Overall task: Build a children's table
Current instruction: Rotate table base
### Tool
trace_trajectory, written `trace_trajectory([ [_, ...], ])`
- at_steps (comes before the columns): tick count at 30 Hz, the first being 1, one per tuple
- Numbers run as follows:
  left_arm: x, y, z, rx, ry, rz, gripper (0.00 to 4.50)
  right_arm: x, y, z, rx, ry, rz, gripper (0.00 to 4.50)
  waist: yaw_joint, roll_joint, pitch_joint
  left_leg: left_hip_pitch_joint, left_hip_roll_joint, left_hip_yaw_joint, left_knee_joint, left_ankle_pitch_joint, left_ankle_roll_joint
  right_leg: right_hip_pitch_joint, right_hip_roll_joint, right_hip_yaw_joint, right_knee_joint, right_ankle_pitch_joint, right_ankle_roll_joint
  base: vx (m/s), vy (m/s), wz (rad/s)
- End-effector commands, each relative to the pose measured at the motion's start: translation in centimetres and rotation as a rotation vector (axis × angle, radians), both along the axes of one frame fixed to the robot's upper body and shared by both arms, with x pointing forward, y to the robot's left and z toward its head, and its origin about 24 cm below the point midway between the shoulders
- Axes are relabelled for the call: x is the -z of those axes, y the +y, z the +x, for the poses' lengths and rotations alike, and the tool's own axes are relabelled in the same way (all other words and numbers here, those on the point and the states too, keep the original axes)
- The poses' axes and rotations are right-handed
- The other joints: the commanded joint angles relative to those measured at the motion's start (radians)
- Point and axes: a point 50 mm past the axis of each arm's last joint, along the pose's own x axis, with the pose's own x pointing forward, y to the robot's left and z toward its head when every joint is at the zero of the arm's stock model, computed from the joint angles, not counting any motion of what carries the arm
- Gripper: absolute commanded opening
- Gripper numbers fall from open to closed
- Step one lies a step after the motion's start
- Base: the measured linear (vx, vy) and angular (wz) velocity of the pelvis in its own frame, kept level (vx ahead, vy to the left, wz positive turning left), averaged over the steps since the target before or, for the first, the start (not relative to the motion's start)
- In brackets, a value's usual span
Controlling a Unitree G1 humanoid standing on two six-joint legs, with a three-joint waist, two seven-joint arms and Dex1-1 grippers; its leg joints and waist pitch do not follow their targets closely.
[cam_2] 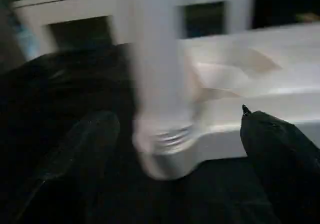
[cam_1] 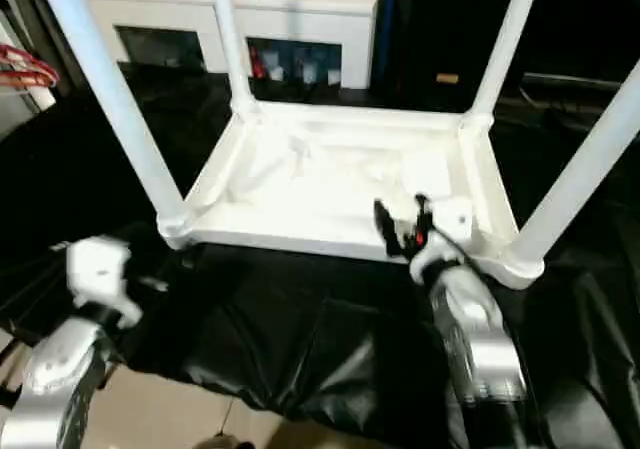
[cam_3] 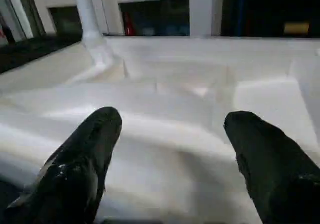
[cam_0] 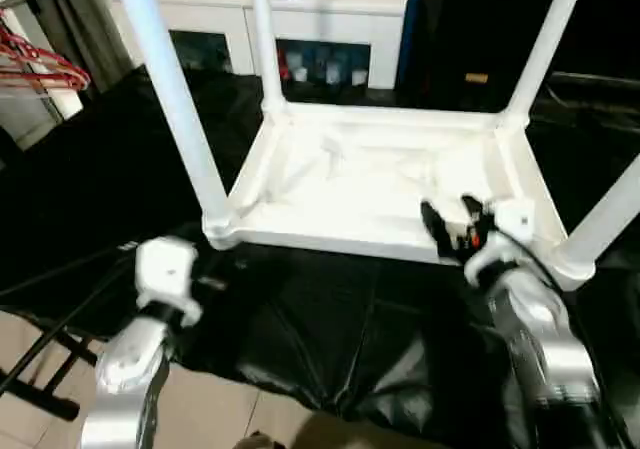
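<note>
The children's table (cam_0: 370, 184) lies upside down on a black sheet (cam_0: 300, 329), its ribbed underside facing up and all four legs standing in the corner sockets, so the build looks close to done and the likely remaining job is to check the legs and turn it over. On the left, the near-left leg (cam_0: 170, 89) rises steeply from its socket (cam_0: 220, 227); in the left wrist view its threaded base sits in the socket between that gripper's two dark fingers. The left gripper (cam_2: 175, 149) is spread wide, holding nothing, just short of that corner, with the silver forearm coming up from below and the wrist bent slightly inward. The table is thin moulded plastic, so I judge it light and fairly stiff along the rim but smooth and slippery, with long legs that give leverage and could twist in their sockets if pulled sideways. The safest hold is probably the rim wall near a corner, or a leg low down by its socket. Further right, the right gripper (cam_0: 447, 224) hovers at the near rim (cam_0: 340, 237), its fingers apart and straddling the edge without pinching it, forearm reaching forward and slightly left. The near-right leg (cam_0: 610, 219) stands just beyond it. Behind, a white cabinet (cam_0: 290, 29) faces the scene.
</note>
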Motion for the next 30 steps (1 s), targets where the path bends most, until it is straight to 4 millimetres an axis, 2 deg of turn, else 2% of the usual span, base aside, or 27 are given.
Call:
trace_trajectory([
  [1, -0.3, 1.0, -0.1, -0.071, -0.027, -0.027, 4.48, -0.7, -0.4, -0.7, 0.043, 0.0, 0.024, 3.8, -0.001, -0.008, -0.044, 0.009, 0.007, -0.006, -0.086, -0.421, -0.007, 0.023, -0.025, 0.022, -0.106, -0.457, -0.061, 0.0, 0.0, 0.0],
  [2, -0.4, 1.2, 0.2, -0.072, -0.034, -0.035, 4.48, -0.6, -0.7, -1.4, 0.072, 0.024, 0.029, 3.8, 0.002, -0.014, -0.046, 0.012, 0.006, -0.006, -0.084, -0.422, -0.006, 0.02, -0.026, 0.024, -0.11, -0.479, -0.045, 0.0, 0.0, 0.0],
  [5, -0.8, 1.2, 1.0, -0.052, -0.048, -0.04, 4.48, -0.3, -1.0, -2.2, 0.084, 0.067, 0.01, 3.8, 0.0, -0.012, -0.043, 0.008, 0.004, -0.01, -0.087, -0.423, -0.008, 0.019, -0.025, 0.022, -0.112, -0.496, -0.025, 0.0, 0.0, 0.0],
  [6, -1.0, 1.2, 1.3, -0.043, -0.056, -0.041, 4.48, -0.2, -1.1, -2.5, 0.083, 0.083, -0.004, 3.8, 0.001, -0.02, -0.045, 0.014, 0.004, -0.008, -0.085, -0.425, -0.01, 0.013, -0.024, 0.023, -0.115, -0.507, -0.015, 0.0, 0.0, 0.0],
  [7, -1.2, 1.1, 1.9, -0.019, -0.063, -0.048, 4.48, 0.1, -1.7, -2.8, 0.086, 0.114, -0.038, 3.8, 0.001, -0.014, -0.044, 0.008, 0.003, -0.011, -0.087, -0.414, -0.013, 0.018, -0.026, 0.023, -0.112, -0.502, -0.012, 0.0, 0.0, 0.0],
  [8, -1.8, 1.0, 3.0, 0.032, -0.078, -0.054, 4.48, 0.6, -2.7, -3.4, 0.084, 0.179, -0.082, 3.8, 0.006, -0.014, -0.044, 0.016, 0.001, -0.008, -0.085, -0.419, -0.017, 0.011, -0.023, 0.024, -0.117, -0.512, -0.004, 0.0, 0.0, 0.0],
  [9, -2.0, 1.1, 3.5, 0.045, -0.077, -0.053, 4.48, 0.8, -3.0, -3.7, 0.077, 0.2, -0.095, 3.8, 0.007, -0.015, -0.045, 0.019, 0.001, -0.008, -0.083, -0.418, -0.018, 0.01, -0.023, 0.025, -0.116, -0.506, -0.004, 0.0, 0.0, 0.0],
  [10, -2.0, 1.1, 3.7, 0.051, -0.077, -0.052, 4.48, 0.8, -3.1, -3.8, 0.074, 0.21, -0.101, 3.8, 0.005, -0.011, -0.045, 0.011, 0.001, -0.011, -0.086, -0.41, -0.021, 0.018, -0.025, 0.025, -0.112, -0.478, -0.01, 0.0, 0.0, 0.0],
  [12, -2.2, 1.2, 4.0, 0.057, -0.076, -0.051, 4.48, 0.8, -3.3, -4.1, 0.068, 0.232, -0.109, 3.8, 0.003, -0.015, -0.048, 0.004, 0.003, -0.012, -0.086, -0.386, -0.019, 0.024, -0.029, 0.023, -0.105, -0.431, -0.023, 0.0, 0.0, 0.0],
  [13, -2.4, 1.3, 4.9, 0.073, -0.071, -0.046, 4.48, 1.0, -3.8, -4.8, 0.057, 0.285, -0.13, 3.8, 0.0, -0.014, -0.048, 0.0, 0.002, -0.012, -0.086, -0.372, -0.017, 0.028, -0.029, 0.023, -0.102, -0.418, -0.025, 0.0, 0.0, 0.0],
  [14, -2.6, 1.5, 5.7, 0.091, -0.07, -0.042, 4.48, 1.2, -4.4, -5.4, 0.058, 0.33, -0.147, 3.8, 0.005, -0.011, -0.049, 0.01, -0.001, -0.009, -0.082, -0.368, -0.015, 0.022, -0.024, 0.025, -0.107, -0.423, -0.016, 0.0, 0.0, 0.0],
  [15, -2.8, 1.6, 6.5, 0.103, -0.062, -0.048, 4.48, 1.2, -4.8, -5.8, 0.065, 0.359, -0.153, 3.8, 0.007, -0.012, -0.051, 0.014, -0.002, -0.007, -0.08, -0.362, -0.014, 0.022, -0.023, 0.027, -0.108, -0.412, -0.014, 0.0, 0.0, 0.0],
  [16, -2.9, 1.8, 7.0, 0.108, -0.06, -0.047, 4.48, 1.2, -5.1, -6.0, 0.076, 0.371, -0.159, 3.8, 0.01, -0.009, -0.055, 0.012, -0.002, -0.009, -0.08, -0.337, -0.015, 0.027, -0.025, 0.027, -0.102, -0.372, -0.026, 0.0, 0.0, 0.0],
  [17, -3.0, 1.8, 7.3, 0.11, -0.058, -0.046, 4.48, 1.1, -5.2, -6.1, 0.082, 0.378, -0.163, 3.8, 0.011, -0.01, -0.055, 0.01, -0.002, -0.008, -0.08, -0.328, -0.016, 0.027, -0.026, 0.027, -0.102, -0.354, -0.032, 0.0, 0.0, 0.0],
  [20, -3.2, 1.8, 8.4, 0.147, -0.036, -0.066, 4.48, 1.1, -5.4, -6.0, 0.091, 0.392, -0.161, 3.8, 0.009, -0.014, -0.061, 0.003, 0.001, -0.009, -0.075, -0.258, -0.015, 0.038, -0.029, 0.023, -0.083, -0.215, -0.082, 0.0, 0.0, 0.0],
  [21, -3.2, 1.8, 8.5, 0.153, -0.033, -0.072, 4.48, 1.1, -5.4, -6.0, 0.09, 0.393, -0.162, 3.8, 0.01, -0.012, -0.061, 0.004, 0.001, -0.008, -0.074, -0.254, -0.014, 0.038, -0.029, 0.023, -0.081, -0.204, -0.09, 0.0, 0.0, 0.0],
  [22, -3.4, 1.8, 8.9, 0.168, -0.023, -0.104, 4.48, 1.2, -5.3, -5.9, 0.09, 0.399, -0.164, 3.8, 0.008, -0.014, -0.062, 0.004, 0.0, -0.007, -0.073, -0.245, -0.012, 0.04, -0.031, 0.023, -0.079, -0.191, -0.106, 0.0, 0.0, 0.0],
  [23, -3.7, 1.7, 9.5, 0.21, -0.02, -0.152, 4.48, 1.3, -5.1, -5.7, 0.083, 0.41, -0.169, 3.8, 0.008, -0.024, -0.062, 0.007, -0.001, -0.002, -0.07, -0.238, -0.007, 0.039, -0.029, 0.024, -0.08, -0.183, -0.117, 0.0, 0.0, 0.0],
  [24, -3.9, 1.6, 9.7, 0.231, -0.022, -0.166, 4.48, 1.3, -4.9, -5.7, 0.079, 0.415, -0.171, 3.8, 0.009, -0.02, -0.062, 0.007, -0.003, -0.003, -0.07, -0.234, -0.005, 0.039, -0.03, 0.024, -0.078, -0.187, -0.123, 0.0, 0.0, 0.0],
  [25, -4.0, 1.5, 9.9, 0.258, -0.019, -0.183, 4.48, 1.3, -4.8, -5.6, 0.078, 0.418, -0.171, 3.8, 0.01, -0.026, -0.061, 0.008, -0.002, -0.001, -0.07, -0.228, -0.001, 0.04, -0.033, 0.024, -0.08, -0.196, -0.129, 0.0, 0.0, 0.0],
  [26, -4.2, 1.1, 10.1, 0.363, -0.007, -0.231, 4.48, 1.5, -4.6, -5.3, 0.074, 0.434, -0.17, 3.8, 0.011, -0.031, -0.061, 0.007, 0.0, -0.001, -0.071, -0.219, 0.002, 0.042, -0.035, 0.024, -0.078, -0.201, -0.134, 0.0, 0.0, 0.0],
  [27, -4.2, 0.9, 10.2, 0.411, -0.002, -0.252, 4.48, 1.6, -4.5, -5.2, 0.071, 0.438, -0.171, 3.8, 0.012, -0.026, -0.062, 0.008, 0.0, -0.002, -0.071, -0.213, 0.002, 0.041, -0.036, 0.024, -0.074, -0.201, -0.139, 0.0, 0.0, 0.0],
  [29, -4.2, 0.6, 10.1, 0.486, 0.016, -0.287, 4.48, 1.7, -4.4, -4.9, 0.07, 0.438, -0.174, 3.8, 0.011, -0.026, -0.06, 0.01, 0.001, 0.0, -0.07, -0.218, 0.0, 0.038, -0.037, 0.025, -0.074, -0.204, -0.151, 0.0, 0.0, 0.0],
  [30, -4.2, 0.1, 10.0, 0.605, 0.052, -0.321, 4.48, 1.9, -4.3, -4.4, 0.074, 0.429, -0.184, 3.8, 0.009, -0.025, -0.061, 0.011, 0.004, 0.0, -0.072, -0.222, 0.001, 0.039, -0.037, 0.025, -0.074, -0.198, -0.157, 0.0, 0.0, 0.0],
])
